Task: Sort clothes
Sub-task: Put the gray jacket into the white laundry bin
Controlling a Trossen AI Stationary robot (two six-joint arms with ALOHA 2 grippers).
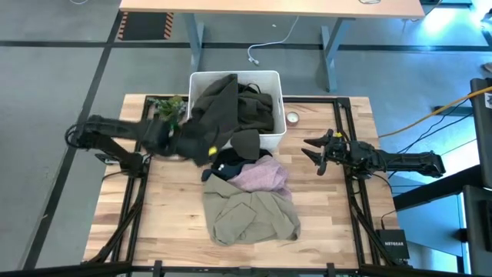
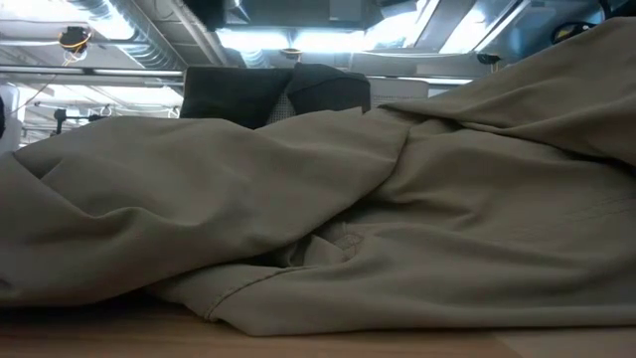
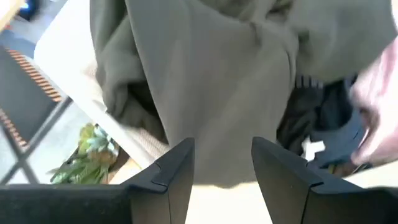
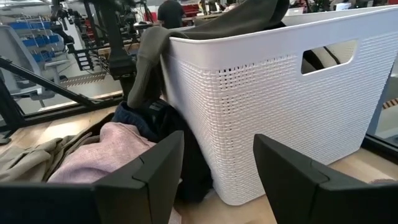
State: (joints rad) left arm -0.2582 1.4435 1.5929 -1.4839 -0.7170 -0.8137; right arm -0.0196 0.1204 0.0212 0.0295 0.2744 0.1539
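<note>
Our left gripper (image 1: 201, 148) sits at the front-left corner of the white bin (image 1: 270, 77), its fingers part open and empty above a dark olive garment (image 1: 219, 104) that drapes out of the bin over the wall. In the left wrist view the cloth runs down between the two fingers (image 3: 174, 174), but it lies beyond them and is not pinched. Below it on the table lie the other clothes: a black piece with a white logo (image 1: 227, 163), a pale pink garment (image 1: 265, 175) just in front of the bin, and a large khaki-green garment (image 1: 250, 215) nearer the table's front edge, which fills the low view. More dark cloth lies inside the bin.

Our right gripper (image 1: 317, 152) waits to the right of the bin, fingers spread, holding nothing.

To do this step well, we think that once we have a grip we should lift high enough that the trailing cloth clears the bin wall, since dragging it sideways could tip or slide the light bin. We should pinch the cloth firmly, because a thick fold can slip. A small green plant (image 1: 167, 106) stands beside the bin on the left, so we should swing clear of it.
</note>
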